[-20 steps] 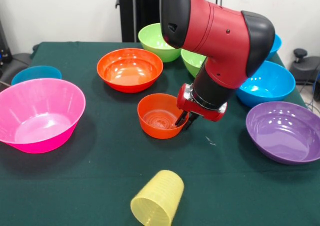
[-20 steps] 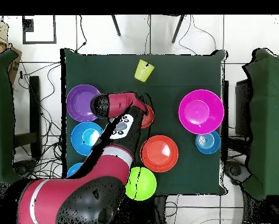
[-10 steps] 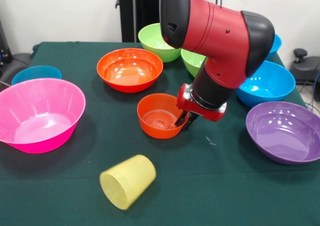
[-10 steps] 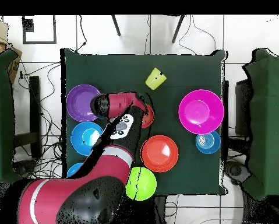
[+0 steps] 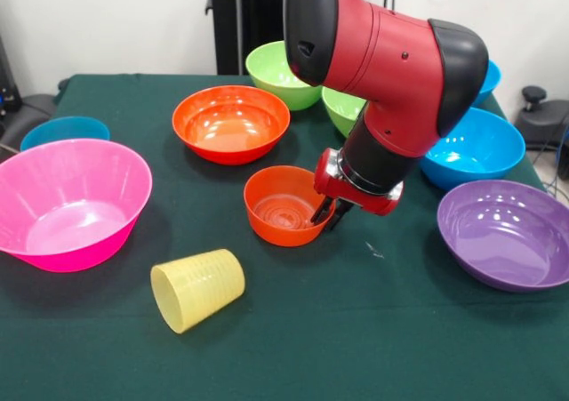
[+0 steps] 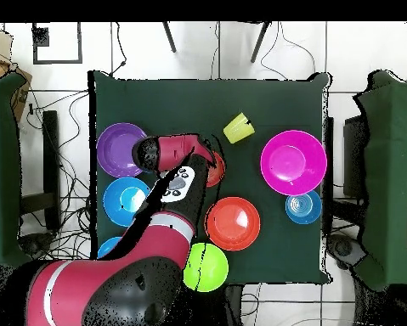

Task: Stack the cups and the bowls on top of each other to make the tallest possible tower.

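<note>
We see the gripper [image 5: 328,212] down at the right rim of the small orange bowl [image 5: 283,205], one dark finger inside the bowl and the other outside, so it appears clenched on that rim. The bowl sits flat on the green table [image 5: 373,330] near its middle. From above, the arm [image 6: 168,182] covers most of this bowl, and only a sliver of orange [image 6: 215,170] shows beside it.

The yellow cup [image 5: 197,289] lies on its side on the table, in front of the small orange bowl and to the left, its open mouth turned toward the lower left (it touches nothing else). In the overhead view the cup [image 6: 238,128] lies between the arm's end and the pink bowl [image 6: 293,161].

The pink bowl [image 5: 67,204] stands upright at the left edge, with a small blue bowl [image 5: 64,132] just behind it. A larger orange bowl [image 5: 231,123] sits behind the small one. Two green bowls [image 5: 277,74] stand further back, one partly hidden by the arm. On the right we find a blue bowl [image 5: 473,148] and, nearer, a wide purple bowl [image 5: 505,234]. No bowls are stacked.
</note>
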### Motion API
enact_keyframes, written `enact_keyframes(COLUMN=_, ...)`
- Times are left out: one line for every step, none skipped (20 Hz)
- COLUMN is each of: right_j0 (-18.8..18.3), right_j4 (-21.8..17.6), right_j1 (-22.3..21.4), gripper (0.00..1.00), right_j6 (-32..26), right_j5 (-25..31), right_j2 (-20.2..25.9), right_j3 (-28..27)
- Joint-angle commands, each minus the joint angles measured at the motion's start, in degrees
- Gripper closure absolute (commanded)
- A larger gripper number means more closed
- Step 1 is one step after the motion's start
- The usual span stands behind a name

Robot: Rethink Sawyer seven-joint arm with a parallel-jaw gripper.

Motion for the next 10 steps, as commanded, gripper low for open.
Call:
enact_keyframes(right_j0=-0.7, right_j4=1.6, right_j1=1.6, gripper=1.0, right_j6=9.0, right_j5=-5.8, right_j2=6.8, right_j3=1.9)
enact_keyframes(right_j0=-0.7, right_j4=1.6, right_j1=1.6, gripper=1.0, right_j6=9.0, right_j5=-5.8, right_j2=6.8, right_j3=1.9)
enact_keyframes(right_j0=-0.7, right_j4=1.5, right_j1=1.5, gripper=1.0, right_j6=9.0, right_j5=-6.0, right_j2=6.9, right_j3=2.1)
enact_keyframes(right_j0=-0.8, right_j4=1.5, right_j1=1.5, gripper=1.0, right_j6=8.9, right_j5=-6.1, right_j2=7.0, right_j3=2.3)
enact_keyframes(right_j0=-0.9, right_j4=1.5, right_j1=1.3, gripper=1.0, right_j6=8.8, right_j5=-6.2, right_j2=7.1, right_j3=2.5)
enact_keyframes(right_j0=-0.9, right_j4=1.4, right_j1=1.4, gripper=1.0, right_j6=8.6, right_j5=-6.2, right_j2=7.1, right_j3=2.4)
enact_keyframes(right_j0=-1.0, right_j4=1.4, right_j1=1.4, gripper=1.0, right_j6=8.5, right_j5=-6.2, right_j2=7.1, right_j3=2.4)
enact_keyframes(right_j0=-1.0, right_j4=1.3, right_j1=1.5, gripper=1.0, right_j6=8.4, right_j5=-6.3, right_j2=7.1, right_j3=2.3)
enact_keyframes(right_j0=-1.2, right_j4=1.3, right_j1=1.6, gripper=1.0, right_j6=8.3, right_j5=-6.7, right_j2=7.3, right_j3=2.5)
enact_keyframes(right_j0=-1.4, right_j4=1.4, right_j1=1.6, gripper=1.0, right_j6=8.2, right_j5=-7.1, right_j2=7.6, right_j3=2.6)
